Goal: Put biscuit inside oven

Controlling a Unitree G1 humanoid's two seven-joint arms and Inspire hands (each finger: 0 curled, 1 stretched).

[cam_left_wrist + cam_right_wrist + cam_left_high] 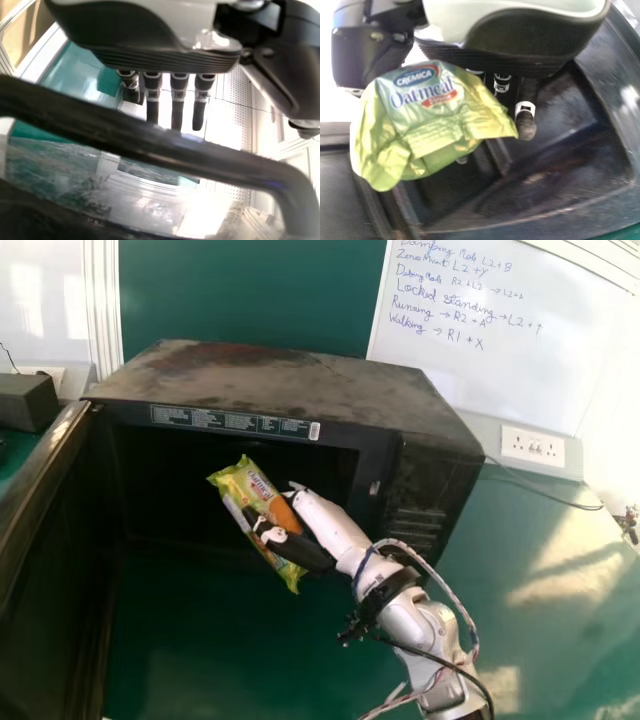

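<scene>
The left hand [152, 107] is hanging near a dark handle [120, 137], its fingers extended and released. The right hand [304, 551] is grasping the biscuit packet [252, 488], which is slanting at the oven's opening, below its top edge. The oven [300, 380] is standing on the green worktop [540, 530], its door [40, 590] opening from the left edge. Beyond, a socket plate [533, 445] is sitting below a whiteboard [490, 370].
</scene>
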